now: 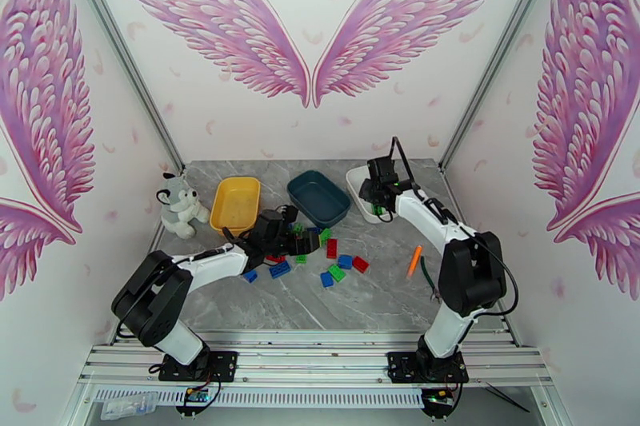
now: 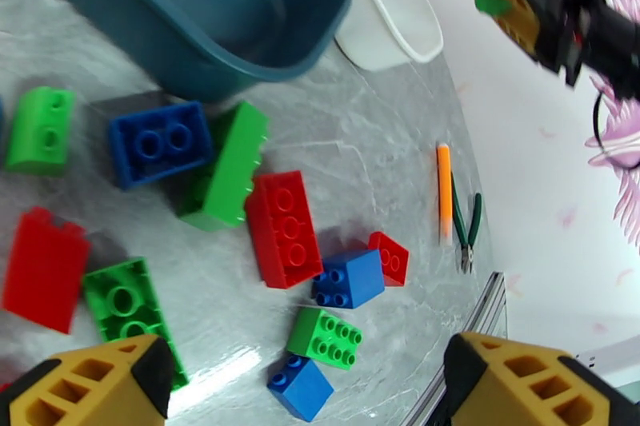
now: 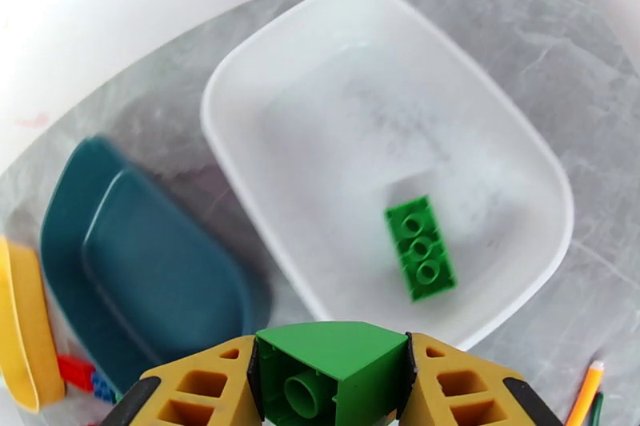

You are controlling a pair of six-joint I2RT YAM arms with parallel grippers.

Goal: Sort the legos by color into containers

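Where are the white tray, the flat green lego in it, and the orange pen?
white tray [image 3: 344, 76], right wrist view, bare floor at its far end.
flat green lego [image 3: 420, 248], right wrist view, middle stud on top.
orange pen [image 2: 444, 188], left wrist view, middle of the barrel.

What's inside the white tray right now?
In the white tray, one green lego lies studs-up. The right tool, shut on a second green lego, hides part of the near rim, so that strip is unseen.
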